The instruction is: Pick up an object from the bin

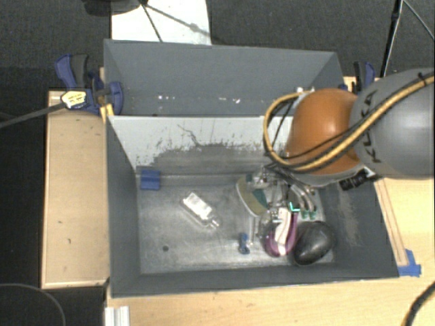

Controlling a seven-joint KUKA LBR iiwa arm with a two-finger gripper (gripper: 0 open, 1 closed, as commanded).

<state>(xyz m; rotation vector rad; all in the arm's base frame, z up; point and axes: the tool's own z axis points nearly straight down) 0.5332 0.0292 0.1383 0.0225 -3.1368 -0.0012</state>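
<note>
Find the gripper (270,226) low at four o'clock in the bin (126,202), just above a purple-and-white thing (282,240), with a black lump (312,244) touching that at its three o'clock. Cannot tell how wide the claw stands or whether it has hold of anything (too cluttered there). Probably best to descend straight, close gently on the purple thing and lift clear of the lump. Ignore the clear bottle (199,209) at nine o'clock.
</note>
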